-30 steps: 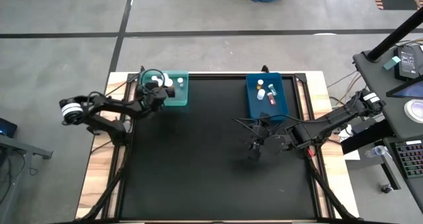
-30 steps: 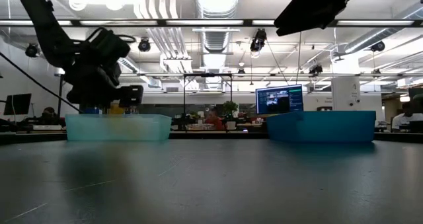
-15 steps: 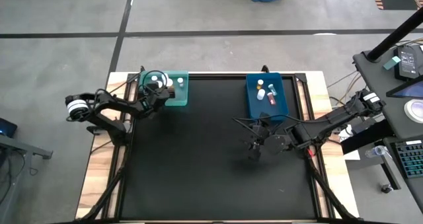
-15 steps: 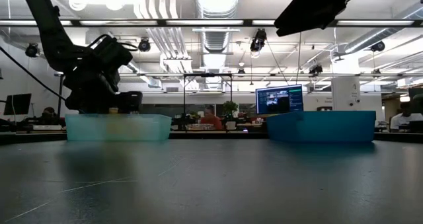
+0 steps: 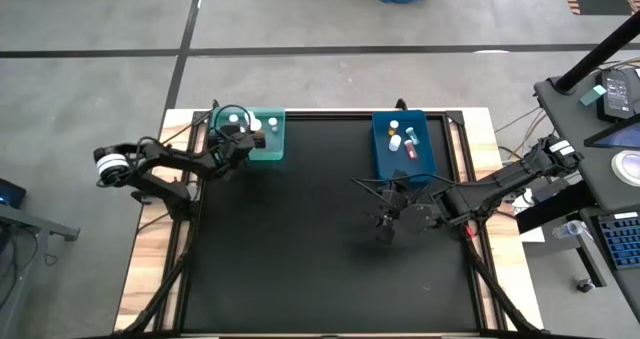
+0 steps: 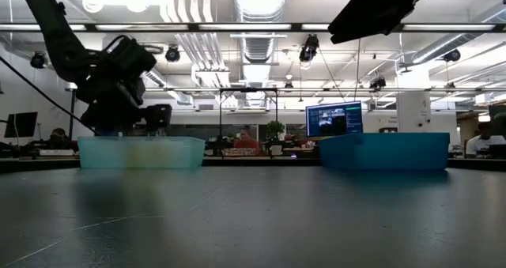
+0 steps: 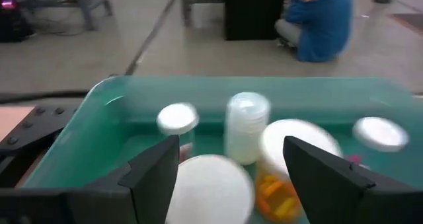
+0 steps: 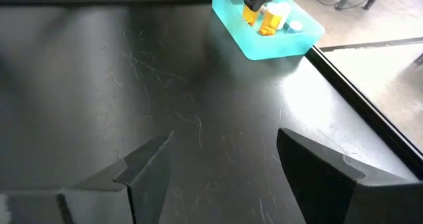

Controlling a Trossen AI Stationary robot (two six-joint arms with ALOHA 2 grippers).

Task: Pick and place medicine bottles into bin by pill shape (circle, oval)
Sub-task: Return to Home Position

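Medicine bottles [image 5: 257, 126] sit in the teal bin [image 5: 272, 151]; left jaws, wide and empty over it, could hook its wall if retracted low; right jaws wide.

high: straight down on bench [image 5: 300, 239] | low: bench-level, facing room | wrists: close, forward | shared: light blue bin [image 5: 266, 154]

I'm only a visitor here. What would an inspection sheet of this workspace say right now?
Surface: black mat, scratched, no bottle on it.
Job's things: medicine bottles in the light bin and the blue bin.
Clutter: nothing seen.
Hands: left hand open over the light bin; right hand open above the mat by the blue bin.
Cables: wires at the table's back left corner.
Surroundings: keyboard desk on the right; person in blue beyond the light bin.
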